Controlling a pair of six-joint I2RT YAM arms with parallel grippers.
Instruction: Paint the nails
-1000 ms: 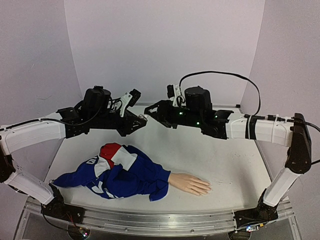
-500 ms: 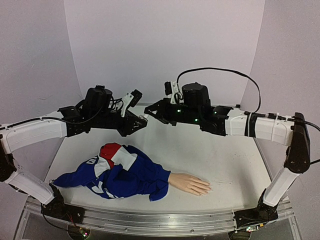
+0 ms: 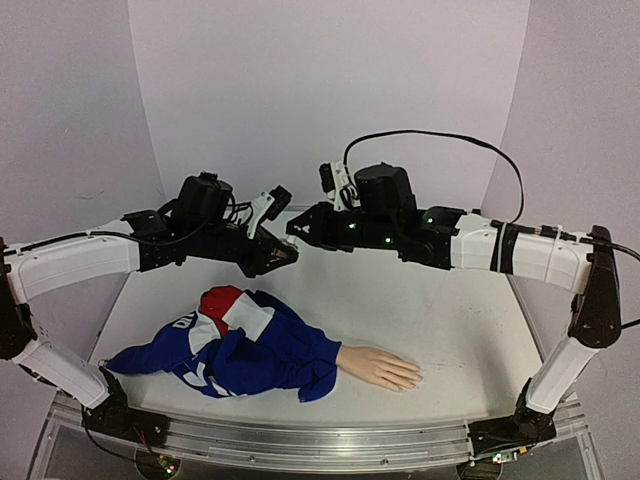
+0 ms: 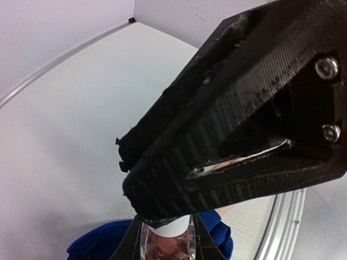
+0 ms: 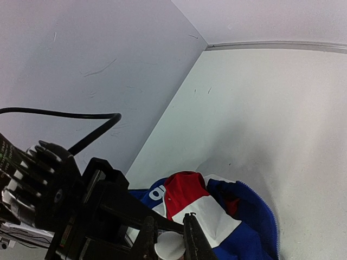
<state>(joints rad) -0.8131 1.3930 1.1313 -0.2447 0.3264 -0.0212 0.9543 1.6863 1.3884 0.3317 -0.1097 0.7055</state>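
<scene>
The beige mannequin hand [image 3: 378,367] lies palm down at the table's front, its arm in a blue, red and white sleeve [image 3: 250,345]. Its nails [image 3: 410,378] are too small to make out. Both grippers meet in the air above the far middle of the table. My left gripper [image 3: 283,256] is shut on the small pinkish polish bottle [image 4: 165,250]. My right gripper [image 3: 297,229] is shut on the bottle's white cap [image 5: 169,248], one finger on each side of it. The cap also shows in the left wrist view [image 4: 174,227], under the right gripper's black fingers [image 4: 227,124].
The sleeve's bundled cloth [image 5: 217,216] lies below the grippers toward the front left. White table surface [image 3: 460,320] shows to the right of the hand. Pale walls [image 3: 330,90] close in the back and sides. A black cable [image 3: 440,140] arcs over the right arm.
My right arm has moved left and risen a little, its gripper now over the left one. My left gripper has shifted right and dipped slightly with the bottle. The mannequin hand has not moved.
</scene>
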